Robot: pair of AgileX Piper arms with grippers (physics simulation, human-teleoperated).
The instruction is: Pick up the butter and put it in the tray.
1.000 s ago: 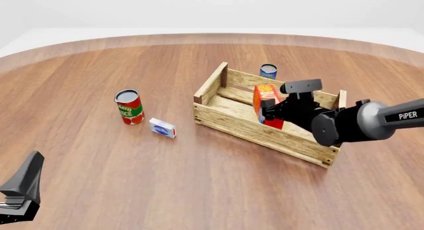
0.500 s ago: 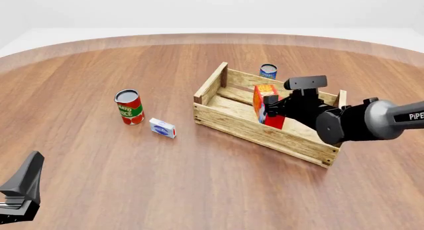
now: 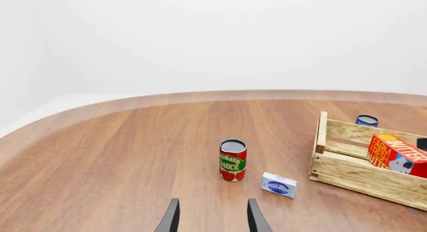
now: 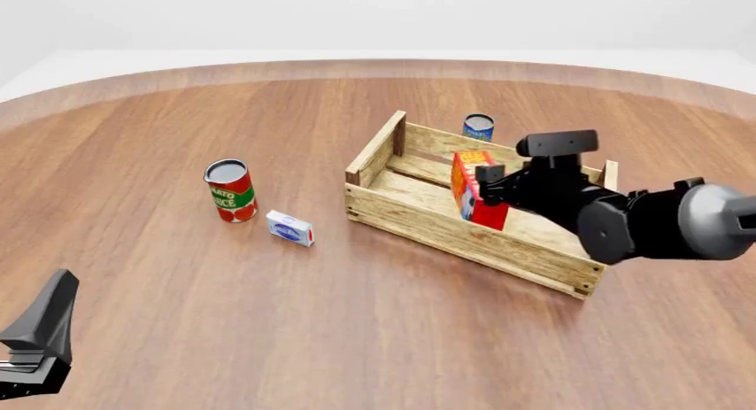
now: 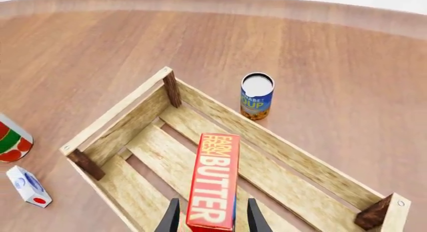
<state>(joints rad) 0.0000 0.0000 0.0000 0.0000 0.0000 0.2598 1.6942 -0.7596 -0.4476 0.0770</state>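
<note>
The butter (image 4: 474, 167), a red carton with an orange top, lies flat inside the tray (image 4: 440, 232), a wooden slat crate right of centre. My right gripper (image 4: 494, 187) is open. Its fingers (image 5: 172, 218) flank the carton's near end with a small gap on each side. In the right wrist view the butter (image 5: 215, 177) lies on the slats of the tray (image 5: 131, 117). My left gripper (image 4: 42, 335) is open and empty at the near left edge, far from both. In the left wrist view (image 3: 213, 219) it points toward the sauce can and the small box.
A red tomato sauce can (image 4: 230, 190) and a small white-and-blue box (image 4: 289, 228) stand left of the tray. A blue can (image 4: 479, 127) stands just behind the tray's far wall. The table's curved far edge runs across the back.
My right arm has drawn back to the right, away from the carton. The butter has stayed lying in the tray. The left arm has not moved.
</note>
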